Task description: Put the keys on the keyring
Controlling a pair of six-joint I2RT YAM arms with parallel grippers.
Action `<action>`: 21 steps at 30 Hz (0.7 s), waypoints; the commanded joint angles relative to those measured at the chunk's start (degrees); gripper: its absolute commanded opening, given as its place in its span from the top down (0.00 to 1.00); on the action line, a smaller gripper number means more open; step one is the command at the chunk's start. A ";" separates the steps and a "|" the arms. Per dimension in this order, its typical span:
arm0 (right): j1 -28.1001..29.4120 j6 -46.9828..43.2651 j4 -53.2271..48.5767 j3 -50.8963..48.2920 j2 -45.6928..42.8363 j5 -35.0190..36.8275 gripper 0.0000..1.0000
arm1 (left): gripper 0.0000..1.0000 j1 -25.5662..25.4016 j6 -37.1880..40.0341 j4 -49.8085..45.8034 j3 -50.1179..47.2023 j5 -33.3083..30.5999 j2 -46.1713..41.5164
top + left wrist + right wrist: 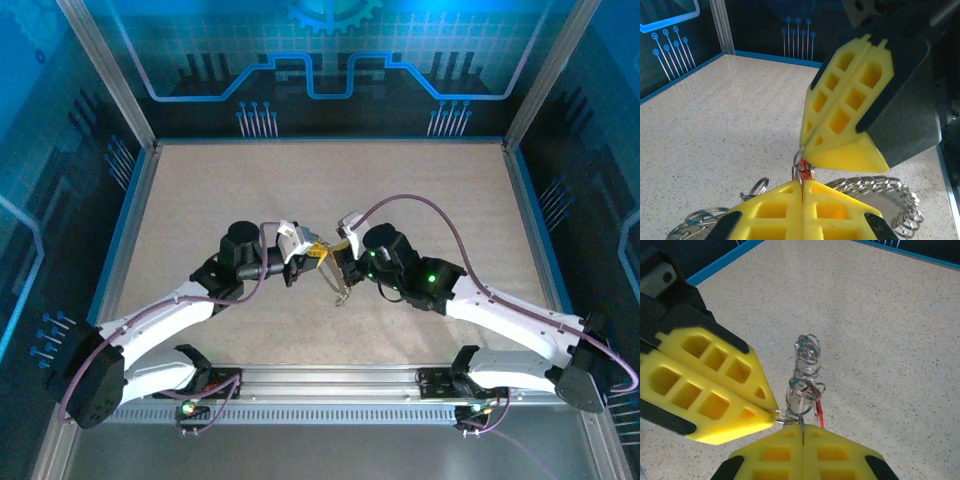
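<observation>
The left gripper [314,253] and the right gripper [341,250] meet tip to tip above the table [200,200], both with fingers squeezed together — the left one pinches the wire of the keyring [807,357], which hangs in loops, and a red-headed key [804,167] sits at the right one's fingertips. The left arm should hold very still while the right lets go slowly — a tug could lose it.

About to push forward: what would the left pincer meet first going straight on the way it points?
The red-headed key and keyring wire between the pincers, then almost at once the right pincer; depth unclear.
</observation>
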 commanded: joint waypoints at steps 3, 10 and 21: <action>0.58 4.33 -1.01 -1.93 -1.22 3.95 1.00 | 1.00 -0.80 -0.64 4.81 1.04 1.88 -1.21; -1.39 7.13 0.77 -4.15 -1.46 -4.05 1.00 | 1.00 -0.76 -2.05 10.60 -0.99 3.29 0.00; -9.38 0.20 -2.33 -5.73 -9.32 -17.51 0.76 | 1.00 -0.81 -1.33 14.40 -1.78 4.60 0.35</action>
